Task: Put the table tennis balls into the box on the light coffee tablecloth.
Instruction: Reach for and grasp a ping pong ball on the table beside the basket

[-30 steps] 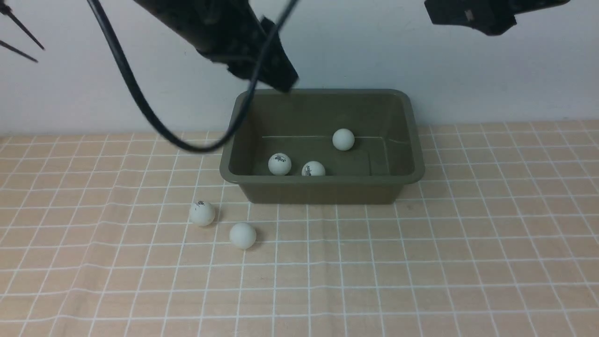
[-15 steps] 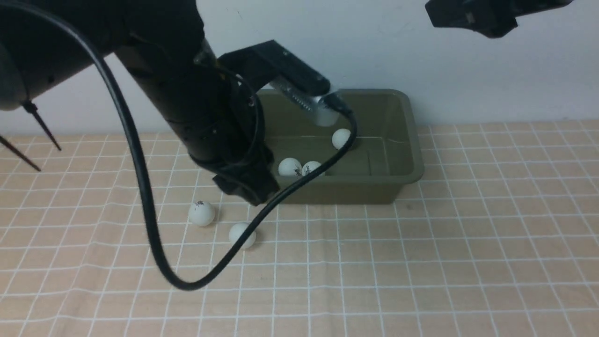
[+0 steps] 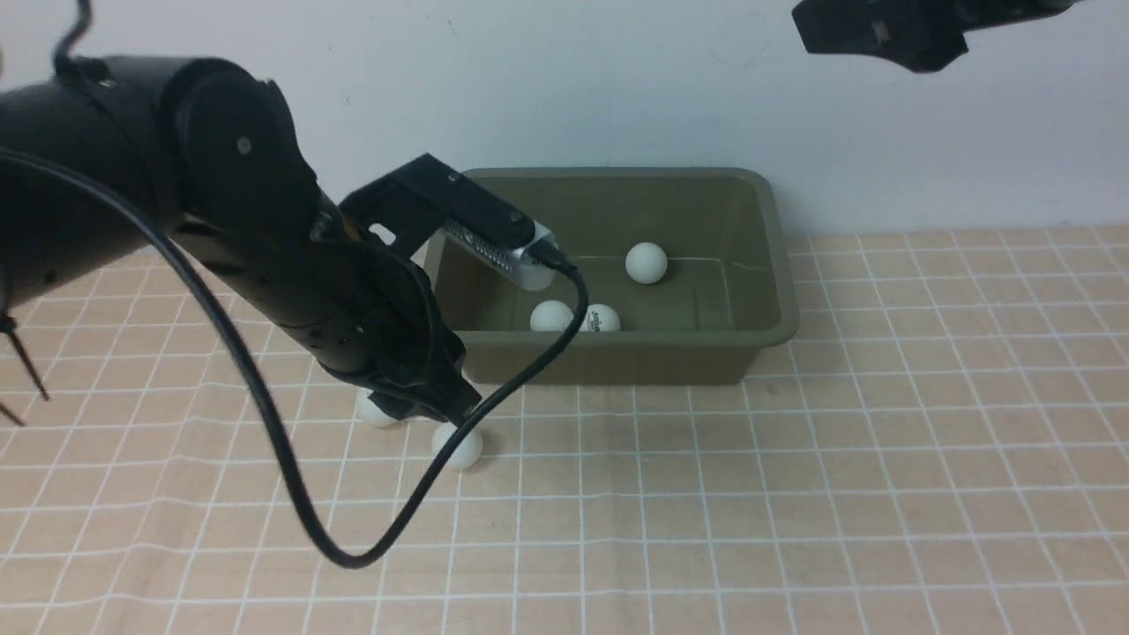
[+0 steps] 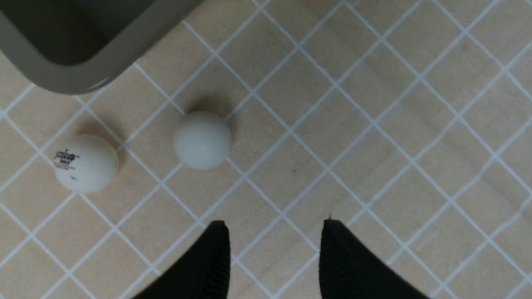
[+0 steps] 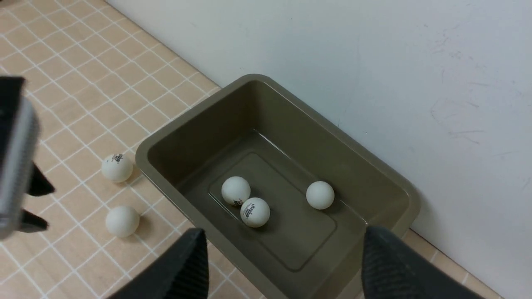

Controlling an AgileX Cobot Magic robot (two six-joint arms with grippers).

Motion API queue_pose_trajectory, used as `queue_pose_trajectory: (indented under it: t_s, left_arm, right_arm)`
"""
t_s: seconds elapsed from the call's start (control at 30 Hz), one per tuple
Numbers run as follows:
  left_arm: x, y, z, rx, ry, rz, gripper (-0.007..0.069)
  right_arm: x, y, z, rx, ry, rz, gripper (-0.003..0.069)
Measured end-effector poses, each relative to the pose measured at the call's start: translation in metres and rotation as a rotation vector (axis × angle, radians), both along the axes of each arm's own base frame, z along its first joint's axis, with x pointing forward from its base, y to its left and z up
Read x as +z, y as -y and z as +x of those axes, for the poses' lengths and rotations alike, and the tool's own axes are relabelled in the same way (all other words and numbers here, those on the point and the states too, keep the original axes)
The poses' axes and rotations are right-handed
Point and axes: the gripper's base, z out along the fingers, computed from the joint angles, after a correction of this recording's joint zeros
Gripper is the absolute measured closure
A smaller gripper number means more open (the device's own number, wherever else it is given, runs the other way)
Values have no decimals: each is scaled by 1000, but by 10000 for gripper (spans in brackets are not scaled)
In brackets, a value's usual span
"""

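Observation:
The dark olive box [image 3: 783, 328] stands on the light coffee tablecloth [image 3: 794, 494] against the wall. Three table tennis balls lie inside it: one plain [image 3: 646, 262] and two touching [image 3: 551, 316] [image 3: 601, 318]. Two more rest on the cloth off its front-left corner, a plain one [image 3: 460, 450] [image 4: 202, 140] and a logo one [image 4: 86, 163], which the arm partly hides in the front view. My left gripper [image 4: 274, 224] hangs still well above the plain ball on the cloth, open and empty. My right gripper [image 5: 284, 232] is open and empty, high above the box.
A black cable [image 3: 353, 554] loops from the left arm down over the cloth near the plain ball. A white wall [image 3: 882, 150] rises right behind the box. Thin dark rods [image 3: 22, 370] poke in at the left edge.
The left arm has swung down from above the box's far-left corner to well above the cloth by the two loose balls, and its jaws have parted. One ball in the box rolled slightly right.

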Motion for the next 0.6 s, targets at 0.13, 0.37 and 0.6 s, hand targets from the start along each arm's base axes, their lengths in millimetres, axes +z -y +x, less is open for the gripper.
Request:
queue_pose_trajectory:
  t_s: [0.13,0.37,0.6]
  left_arm:
    - [-33,0,20,47,-35,21,307]
    - [-64,5,36,65,-48,32,227]
    - [-83,8,45,76,-46,35,220]
  right_arm:
    - [0,-1,0,3,-4,7,202]
    - [0,-1,0,4,-7,8,202]
    - [0,-1,0,4,-7,8,202]
